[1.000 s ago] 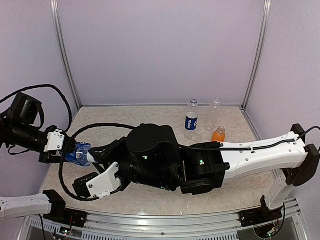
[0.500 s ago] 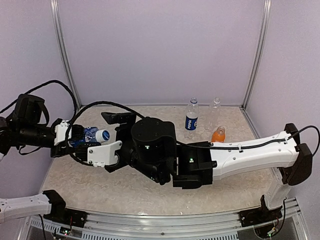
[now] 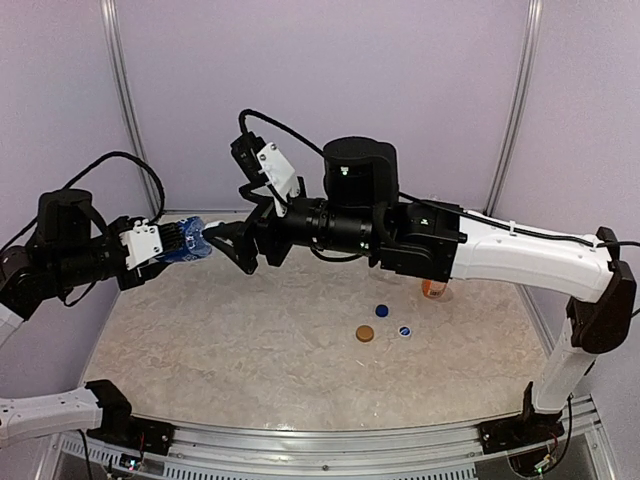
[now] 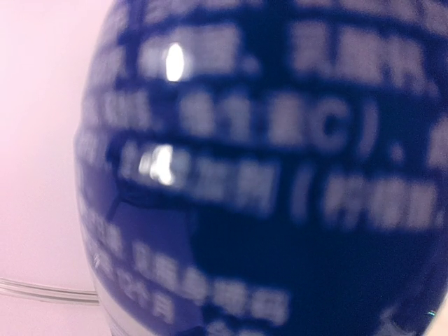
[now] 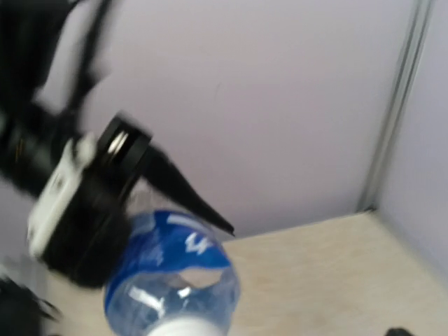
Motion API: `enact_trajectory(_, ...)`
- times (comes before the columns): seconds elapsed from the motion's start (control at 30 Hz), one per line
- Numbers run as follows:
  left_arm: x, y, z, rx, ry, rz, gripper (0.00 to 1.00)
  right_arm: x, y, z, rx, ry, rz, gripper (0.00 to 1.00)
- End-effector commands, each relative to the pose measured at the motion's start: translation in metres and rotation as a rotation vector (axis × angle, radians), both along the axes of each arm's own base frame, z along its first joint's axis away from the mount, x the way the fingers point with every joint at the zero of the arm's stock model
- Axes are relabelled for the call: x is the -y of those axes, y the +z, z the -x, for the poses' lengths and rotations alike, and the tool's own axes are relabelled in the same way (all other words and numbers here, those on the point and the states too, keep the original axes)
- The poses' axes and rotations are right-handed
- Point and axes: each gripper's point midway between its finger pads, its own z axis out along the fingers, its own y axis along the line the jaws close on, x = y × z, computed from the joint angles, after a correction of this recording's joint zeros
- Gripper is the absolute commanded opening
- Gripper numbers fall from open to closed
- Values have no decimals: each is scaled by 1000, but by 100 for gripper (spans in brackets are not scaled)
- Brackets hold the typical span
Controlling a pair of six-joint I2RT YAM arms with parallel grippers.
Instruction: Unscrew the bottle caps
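Clenches left tool (image 3: 172, 241) around blue-labelled bottle (image 3: 190, 240), held level in the air, neck offered rightward. Poses right tool (image 3: 232, 248) released, jaws spread just off that neck, likely to grip and twist. Shows three bottle caps (image 3: 382, 310) loose on counter (image 3: 250, 360), mid-right.

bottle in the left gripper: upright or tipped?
Tipped. The bottle lies roughly horizontal in mid-air, its labelled body clamped in the left gripper and its neck pointing toward the open right gripper.
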Motion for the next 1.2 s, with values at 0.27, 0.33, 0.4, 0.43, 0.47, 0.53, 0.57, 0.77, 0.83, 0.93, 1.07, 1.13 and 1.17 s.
enact_trajectory(0.27, -6, 10, -13, 106, 47, -30, 45, -12, -10, 1, -534, 190, -101, 66)
enact_trajectory(0.33, -5, 10, -14, 107, 45, -32, 45, -14, -14, 0, -550, 183, -89, 64)
enact_trajectory(0.4, -5, 10, -14, 109, 44, -32, 45, -15, -17, -1, -560, 176, -79, 59)
enact_trajectory(0.43, -4, 10, -14, 108, 45, -33, 45, -16, -19, -1, -561, 172, -74, 56)
enact_trajectory(0.47, -4, 11, -14, 109, 43, -34, 45, -16, -19, -2, -559, 172, -75, 51)
enact_trajectory(0.53, -4, 10, -14, 106, 39, -39, 45, -16, -18, -2, -553, 172, -79, 43)
enact_trajectory(0.57, -4, 9, -13, 103, 35, -41, 45, -17, -16, -2, -549, 173, -81, 39)
enact_trajectory(0.77, -2, 10, -11, 100, 23, -39, 45, -22, -26, -12, -560, 129, -50, 25)
enact_trajectory(0.83, -1, 10, -10, 96, 16, -36, 45, -26, -28, -12, -567, 136, -32, 25)
enact_trajectory(0.93, -1, 14, -8, 92, 13, -23, 45, -28, -33, -11, -571, 139, -9, 14)
enact_trajectory(1.07, 4, 12, 9, 17, -51, 1, 45, -26, -34, -5, -504, 173, 30, 0)
enact_trajectory(1.13, 8, 6, 33, -68, -137, -1, 45, -24, -34, 11, -365, 227, 84, 0)
enact_trajectory(1.17, 9, 1, 45, -115, -180, -4, 45, -23, -37, 21, -275, 248, 128, 0)
